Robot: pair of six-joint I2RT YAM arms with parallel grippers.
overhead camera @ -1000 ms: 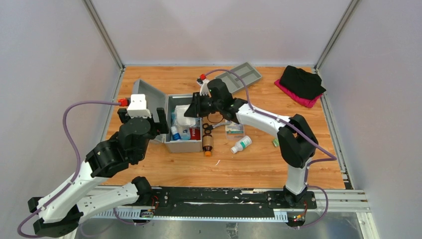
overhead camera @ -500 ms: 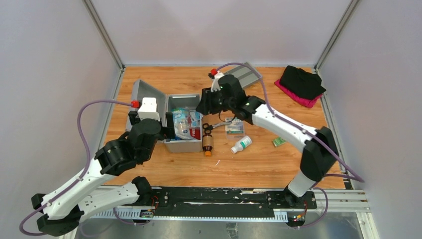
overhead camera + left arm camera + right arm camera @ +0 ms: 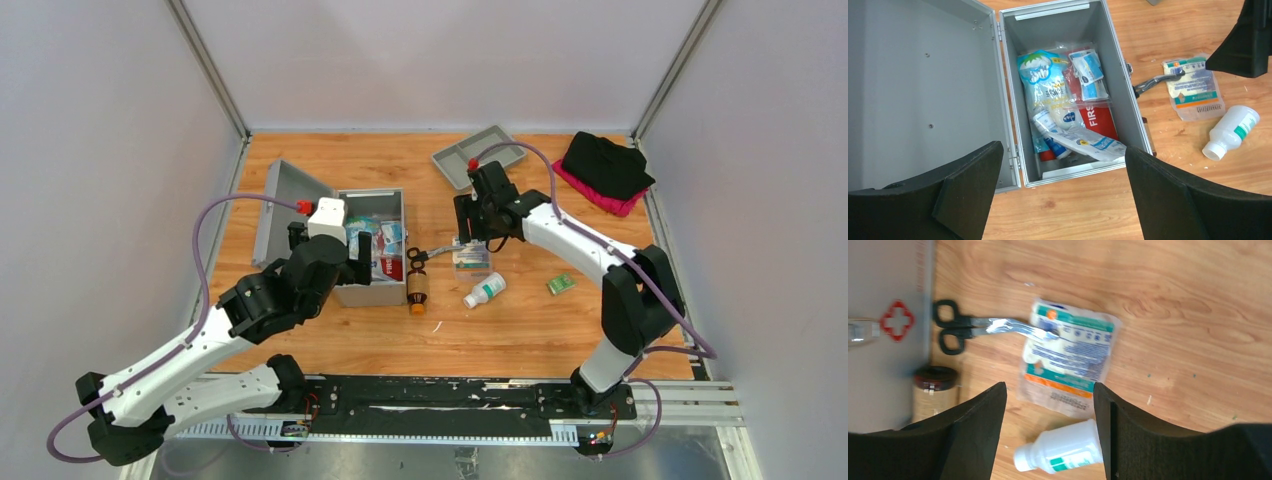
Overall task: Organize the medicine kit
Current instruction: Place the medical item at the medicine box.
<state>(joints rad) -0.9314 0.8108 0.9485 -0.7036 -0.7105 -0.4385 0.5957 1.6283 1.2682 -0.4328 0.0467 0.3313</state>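
1. The medicine kit (image 3: 380,296) stands left of centre in the top view. Its lid (image 3: 923,90) is thrown back to the left, so the inside can be reached from above.
2. The left gripper (image 3: 1063,148) hangs over the kit with its jaws wide apart and nothing in them. I judge that it is ready to arrange the contents.
3. The right gripper (image 3: 1048,387) hovers near the centre of the top view, jaws apart and empty. It is directly above one flat packet (image 3: 1068,360), probably its target.
4. Loose on the table (image 3: 520,340), right of the kit, lie one pair of scissors (image 3: 973,327), one white bottle (image 3: 1060,452), one brown cylinder (image 3: 935,390) and one small green item (image 3: 560,285).
5. Inside the kit there is one red pouch (image 3: 1100,120) and several overlapping packets, which I cannot count exactly.
6. At the upper right lie one grey tray (image 3: 478,155) and one black-and-red cloth (image 3: 605,165), well apart from the work.
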